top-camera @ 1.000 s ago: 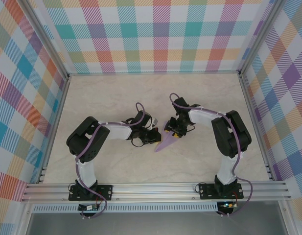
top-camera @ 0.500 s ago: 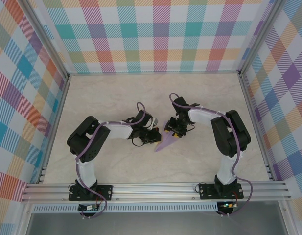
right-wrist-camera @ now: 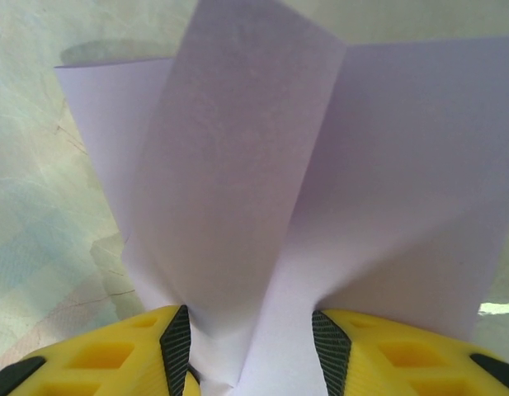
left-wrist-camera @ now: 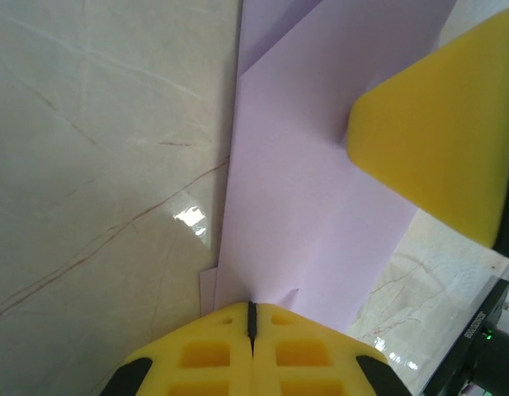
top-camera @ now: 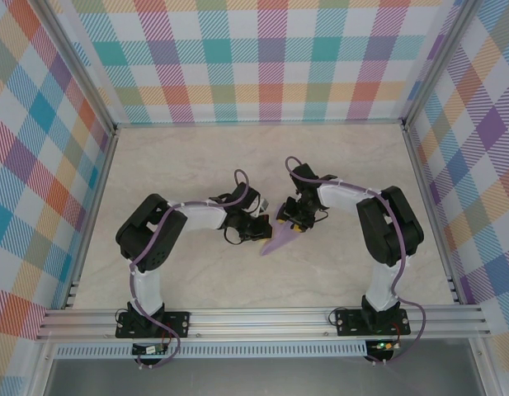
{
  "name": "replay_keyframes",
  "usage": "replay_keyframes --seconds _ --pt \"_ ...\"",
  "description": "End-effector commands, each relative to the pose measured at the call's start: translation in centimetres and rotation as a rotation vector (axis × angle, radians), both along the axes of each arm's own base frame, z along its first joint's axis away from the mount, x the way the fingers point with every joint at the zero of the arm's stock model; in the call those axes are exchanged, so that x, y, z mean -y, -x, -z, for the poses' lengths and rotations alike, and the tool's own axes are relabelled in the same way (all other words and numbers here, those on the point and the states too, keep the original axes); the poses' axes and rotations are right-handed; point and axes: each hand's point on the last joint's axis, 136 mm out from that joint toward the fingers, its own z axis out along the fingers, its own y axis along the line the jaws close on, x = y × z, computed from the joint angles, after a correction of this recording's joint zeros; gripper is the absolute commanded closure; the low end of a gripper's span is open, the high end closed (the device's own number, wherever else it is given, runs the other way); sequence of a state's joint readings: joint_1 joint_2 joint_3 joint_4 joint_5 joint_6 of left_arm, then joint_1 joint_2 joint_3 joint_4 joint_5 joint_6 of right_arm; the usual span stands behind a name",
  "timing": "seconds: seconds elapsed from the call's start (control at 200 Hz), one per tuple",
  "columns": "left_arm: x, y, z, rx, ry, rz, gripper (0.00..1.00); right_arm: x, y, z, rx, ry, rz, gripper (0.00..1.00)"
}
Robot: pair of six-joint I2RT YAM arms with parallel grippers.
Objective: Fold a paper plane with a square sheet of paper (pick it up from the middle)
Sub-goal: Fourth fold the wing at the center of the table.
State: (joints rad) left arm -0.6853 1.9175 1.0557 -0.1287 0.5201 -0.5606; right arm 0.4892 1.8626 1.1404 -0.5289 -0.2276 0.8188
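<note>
Between both sets of fingers, the paper plane (top-camera: 281,237) lies on the bench (top-camera: 196,165): left fingers (left-wrist-camera: 251,318) pressed together near its nose, right fingers (right-wrist-camera: 184,338) half-spread astride its raised fold. Press evenly along the crease.

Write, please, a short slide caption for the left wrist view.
Left pincer, shut, pinches the folded lavender paper plane above the marble table; a yellow finger of the other arm presses beside.

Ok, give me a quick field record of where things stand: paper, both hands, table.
paper: lavender paper plane, partly folded and pointed, between the two arms mid-table
left hand: shut, yellow fingertips together at the paper's edge
right hand: part open, paper standing between its fingers
contact: both hands on the same paper
table: pale marbled surface
</note>
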Motion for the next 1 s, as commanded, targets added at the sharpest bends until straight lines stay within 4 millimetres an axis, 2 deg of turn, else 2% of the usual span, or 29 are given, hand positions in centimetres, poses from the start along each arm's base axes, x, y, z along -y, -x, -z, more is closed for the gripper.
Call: replay_keyframes --seconds 0.0,0.195,0.25,0.3,0.34,0.475,0.575,0.995 --pt "-4.2 3.3 5.1 -0.121 -0.255 0.014 1.0 2.2 2.2 1.1 -0.058 0.108 -0.026 0.51" --pt "-4.8 4.1 6.0 -0.139 -0.314 0.033 1.0 1.0 0.3 -6.5 0.187 -0.024 -0.079 0.47" --pt "-4.9 4.2 6.2 -0.14 -0.325 0.033 1.0 0.9 0.4 -7.8 0.26 -0.062 -0.103 0.48" --pt "-5.0 4.2 6.2 -0.139 -0.331 0.034 1.0 0.7 0.6 -8.1 0.31 -0.092 -0.134 0.5" --pt "-5.0 4.2 6.2 -0.139 -0.335 0.037 1.0 0.3 0.9 -7.9 0.328 -0.12 -0.164 0.55" --pt "-5.2 4.4 6.4 -0.143 -0.352 0.041 1.0 -1.4 1.7 -6.9 0.316 -0.221 -0.237 0.88" --pt "-5.4 4.5 6.5 -0.143 -0.368 0.039 1.0 -2.3 1.8 -6.1 0.321 -0.277 -0.265 1.0" --pt "-5.9 5.0 7.3 -0.167 -0.4 0.023 1.0 -3.8 2.5 -2.2 0.256 -0.299 -0.345 1.0"
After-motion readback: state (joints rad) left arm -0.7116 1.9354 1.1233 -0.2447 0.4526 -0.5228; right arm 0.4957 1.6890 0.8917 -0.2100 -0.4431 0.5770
